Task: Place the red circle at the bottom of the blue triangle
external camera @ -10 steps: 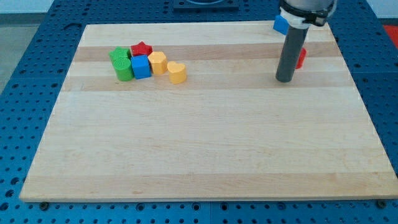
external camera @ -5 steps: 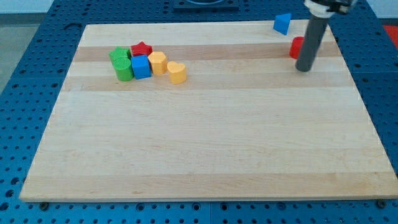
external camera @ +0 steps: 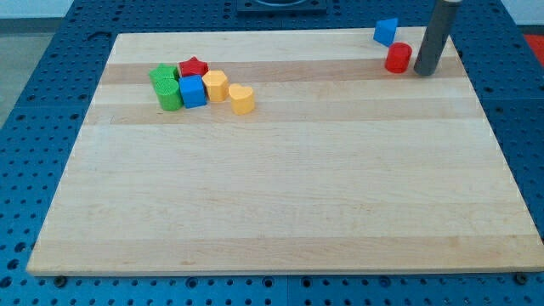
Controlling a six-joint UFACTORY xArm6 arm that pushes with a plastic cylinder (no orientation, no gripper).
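Note:
The red circle lies near the view's top right of the wooden board. The blue triangle sits just above it and slightly to its left, with a small gap between them. My tip rests on the board just right of the red circle, close to it or touching its right side. The rod rises straight up out of the view.
A cluster stands at the view's upper left: a green block, a green cylinder, a red star, a blue cube, a yellow block and a yellow heart.
My tip moved right and up, from left of the red circle round to its right side. The red circle has shifted a little left and up, closer under the blue triangle.

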